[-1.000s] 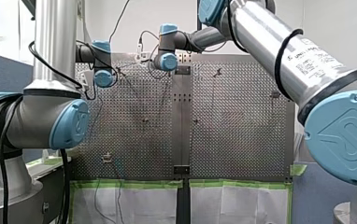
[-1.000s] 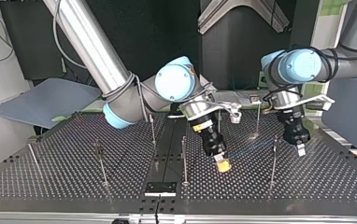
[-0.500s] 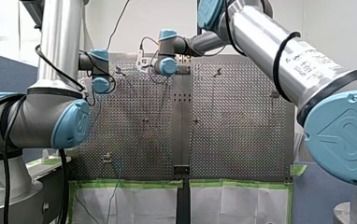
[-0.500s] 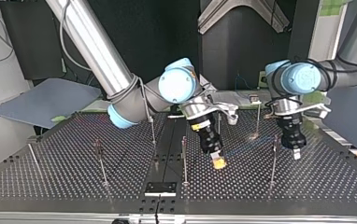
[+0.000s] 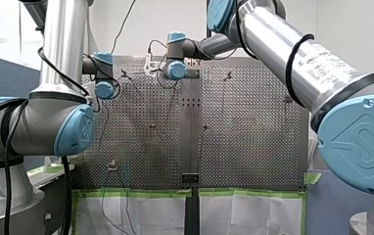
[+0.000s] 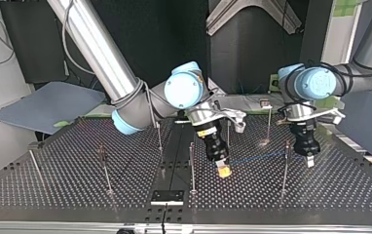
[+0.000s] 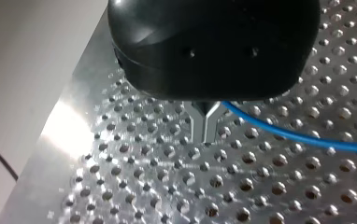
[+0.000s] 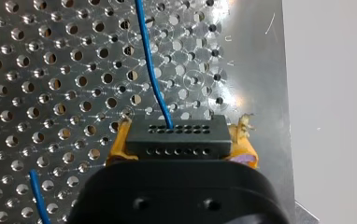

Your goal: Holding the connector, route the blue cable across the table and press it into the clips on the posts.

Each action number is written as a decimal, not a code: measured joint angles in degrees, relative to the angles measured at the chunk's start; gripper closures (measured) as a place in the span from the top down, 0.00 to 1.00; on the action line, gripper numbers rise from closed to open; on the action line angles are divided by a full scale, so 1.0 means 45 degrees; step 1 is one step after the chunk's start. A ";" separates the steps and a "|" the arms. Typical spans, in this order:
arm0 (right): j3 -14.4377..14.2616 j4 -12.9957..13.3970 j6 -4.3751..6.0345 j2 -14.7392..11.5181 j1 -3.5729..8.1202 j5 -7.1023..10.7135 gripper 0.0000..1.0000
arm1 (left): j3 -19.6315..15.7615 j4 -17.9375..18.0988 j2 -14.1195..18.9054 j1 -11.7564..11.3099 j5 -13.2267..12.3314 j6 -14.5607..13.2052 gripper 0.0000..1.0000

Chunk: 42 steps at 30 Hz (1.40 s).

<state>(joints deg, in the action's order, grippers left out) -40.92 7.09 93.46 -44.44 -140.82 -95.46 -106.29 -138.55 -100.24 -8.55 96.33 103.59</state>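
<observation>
In the top view my right gripper [image 6: 221, 168] points down at the perforated table [image 6: 77, 190], its yellow pads shut on the connector. The right wrist view shows this black connector [image 8: 176, 133] held between the yellow pads [image 8: 119, 143], with the blue cable [image 8: 151, 65] leaving its middle. The blue cable [image 6: 262, 156] runs nearly level, just above the table, to my left gripper [image 6: 309, 160] at the top view's right. In the left wrist view the metal fingers [image 7: 201, 122] are shut on the blue cable [image 7: 298, 136], which leads off to one side. A thin post [image 6: 285, 168] stands just in front of the cable.
Several thin posts rise from the table: one [image 6: 192, 165] beside my right gripper, one [image 6: 269, 124] behind the cable, others [image 6: 105, 170] toward the top view's left. A dark plate [image 6: 167, 197] lies at the near edge. In the front view both arms [image 5: 175, 68] reach to the far side.
My right gripper has shifted toward the top view's left with the connector. My left gripper moved slightly the same way. The cable between them now hangs more level.
</observation>
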 joint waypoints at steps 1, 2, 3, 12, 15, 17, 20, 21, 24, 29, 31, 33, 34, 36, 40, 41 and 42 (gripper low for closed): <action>0.0000 -0.0003 -0.0001 0.0000 -0.0008 0.0001 0.00 | -0.0002 -0.0067 0.0001 -0.0013 0.0073 0.0059 0.02; 0.0000 -0.0008 -0.0007 0.0000 -0.0020 0.0000 0.00 | -0.0003 -0.0146 0.0001 -0.0024 0.0160 0.0120 0.18; 0.0000 -0.0016 -0.0010 0.0002 -0.0030 -0.0001 0.00 | -0.0004 -0.0265 0.0003 -0.0033 0.0285 0.0204 0.18; -0.0030 -0.0189 0.0021 0.0051 -0.0119 -0.0039 0.00 | -0.0040 -0.1276 0.0098 0.0145 0.1295 0.0412 1.00; -0.0131 -0.0227 0.0045 0.0091 -0.0114 -0.0173 0.00 | -0.0161 -0.1612 0.0296 0.0222 0.1627 0.0488 1.00; -0.0229 -0.0232 0.0059 0.0118 -0.0099 -0.0244 0.00 | -0.0293 -0.1793 0.0453 0.0257 0.1731 0.0572 1.00; -0.0439 -0.0231 0.0070 0.0168 -0.0076 -0.0312 0.00 | -0.0594 -0.2128 0.0767 0.0316 0.1622 0.0763 1.00; -0.0492 -0.0233 0.0072 0.0189 -0.0069 -0.0325 0.00 | -0.0728 -0.2266 0.0905 0.0342 0.1515 0.0857 1.00; -0.0645 -0.0240 0.0075 0.0289 -0.0034 -0.0377 0.00 | -0.1053 -0.2595 0.1231 0.0429 0.1225 0.1124 1.00; -0.0835 -0.0253 0.0075 0.0511 0.0019 -0.0446 0.00 | -0.1517 -0.3100 0.1734 0.0626 0.0731 0.1574 1.00; -0.0936 -0.0252 0.0075 0.0580 0.0055 -0.0489 0.00 | -0.1620 -0.3321 0.1953 0.0716 0.0539 0.1662 1.00; -0.1027 -0.0254 0.0076 0.0628 0.0098 -0.0506 0.00 | -0.1663 -0.3529 0.2159 0.0807 0.0435 0.1667 1.00; -0.1067 -0.0257 0.0076 0.0644 0.0119 -0.0512 0.00 | -0.1672 -0.3625 0.2252 0.0844 0.0410 0.1656 1.00; -0.1163 -0.0260 0.0076 0.0666 0.0174 -0.0514 0.00 | -0.1681 -0.3849 0.2484 0.0918 0.0379 0.1631 1.00; -0.1271 -0.0272 0.0076 0.0687 0.0294 -0.0510 0.00 | -0.1684 -0.4231 0.2889 0.0977 0.0363 0.1614 1.00; -0.1281 -0.0274 0.0076 0.0688 0.0318 -0.0509 0.00 | -0.1690 -0.4293 0.2979 0.0991 0.0366 0.1612 1.00; -0.1292 -0.0275 0.0076 0.0687 0.0349 -0.0508 0.00 | -0.1718 -0.4384 0.3100 0.1034 0.0395 0.1608 1.00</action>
<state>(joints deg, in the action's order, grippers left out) -46.74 5.85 93.80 -41.35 -139.24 -97.75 -114.02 -158.28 -86.29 -3.89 98.11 110.83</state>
